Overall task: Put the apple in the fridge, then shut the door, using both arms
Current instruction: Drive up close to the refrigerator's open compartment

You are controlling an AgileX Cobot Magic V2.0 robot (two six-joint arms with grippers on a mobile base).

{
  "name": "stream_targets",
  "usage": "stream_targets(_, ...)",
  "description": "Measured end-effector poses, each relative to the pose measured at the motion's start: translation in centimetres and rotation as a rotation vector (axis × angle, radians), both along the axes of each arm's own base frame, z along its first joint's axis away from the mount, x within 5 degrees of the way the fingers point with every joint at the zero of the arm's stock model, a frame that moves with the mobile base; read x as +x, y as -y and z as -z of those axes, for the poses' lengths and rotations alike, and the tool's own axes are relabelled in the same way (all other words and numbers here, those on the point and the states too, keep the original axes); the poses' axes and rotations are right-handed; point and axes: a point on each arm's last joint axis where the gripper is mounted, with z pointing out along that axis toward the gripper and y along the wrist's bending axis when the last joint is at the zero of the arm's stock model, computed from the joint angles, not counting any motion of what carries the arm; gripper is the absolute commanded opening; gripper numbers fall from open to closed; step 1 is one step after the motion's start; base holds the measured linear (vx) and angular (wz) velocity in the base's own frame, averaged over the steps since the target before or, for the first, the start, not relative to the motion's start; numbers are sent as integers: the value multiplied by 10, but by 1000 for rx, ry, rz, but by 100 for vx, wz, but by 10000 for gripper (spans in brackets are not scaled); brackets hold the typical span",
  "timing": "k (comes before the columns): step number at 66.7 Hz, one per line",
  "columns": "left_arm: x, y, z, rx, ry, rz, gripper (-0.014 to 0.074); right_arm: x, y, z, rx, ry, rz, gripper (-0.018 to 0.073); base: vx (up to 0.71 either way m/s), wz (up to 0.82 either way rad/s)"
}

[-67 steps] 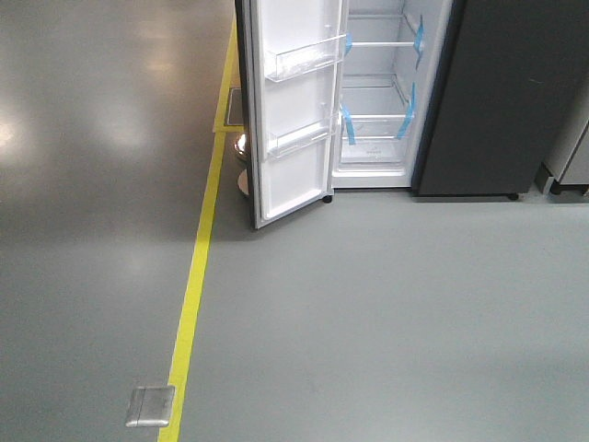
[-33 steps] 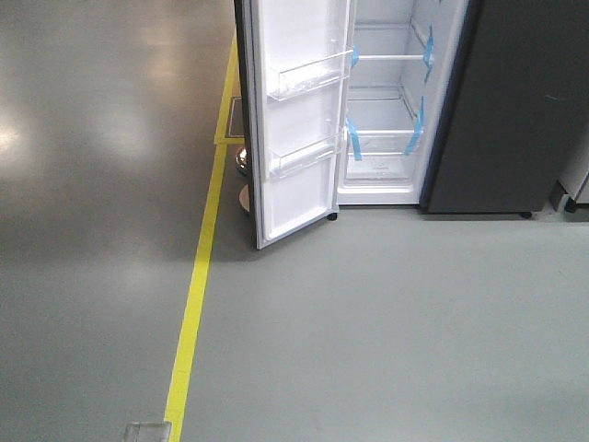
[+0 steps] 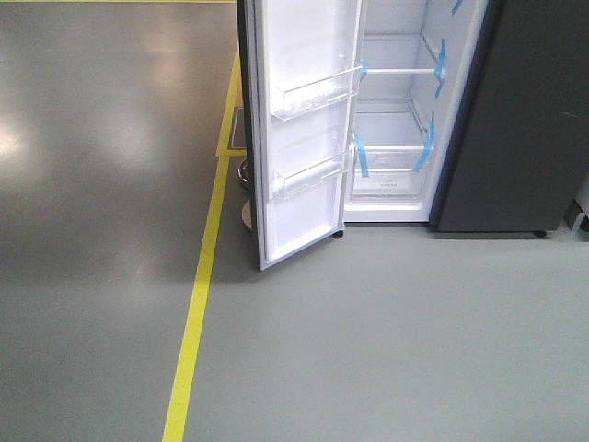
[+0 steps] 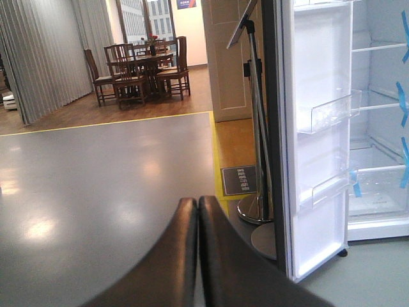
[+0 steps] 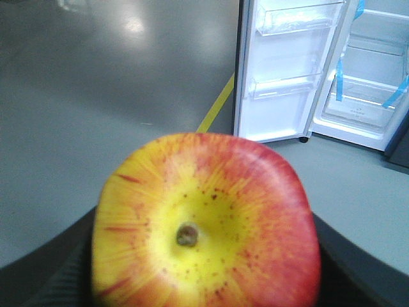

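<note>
I see a yellow tape line [image 3: 196, 313] along the grey floor [image 3: 92, 230], a metal stand [image 4: 255, 128] on a round base, and wooden chairs [image 4: 124, 80] far off.

You're working in a large indoor test hall staged like a home, not a real kitchen. The polished grey floor [image 3: 92, 230] stretches wide and is marked off by a yellow tape line [image 3: 189, 341]. The fridge [image 3: 515, 129] stands open, its white shelves flagged with blue tape strips [image 3: 361, 157]. Past the line, a wooden dining table [image 4: 150, 59] and chairs [image 4: 124, 77] sit on wood flooring [image 4: 115, 109] beside long grey curtains [image 4: 45, 51].
</note>
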Motion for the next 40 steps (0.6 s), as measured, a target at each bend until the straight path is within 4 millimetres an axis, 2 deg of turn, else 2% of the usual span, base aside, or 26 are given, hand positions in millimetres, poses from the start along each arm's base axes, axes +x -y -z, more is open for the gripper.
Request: stream_targets(40,0,0,0,0,0,0,-6,0,0,0,0,0,0,78,22,-3)
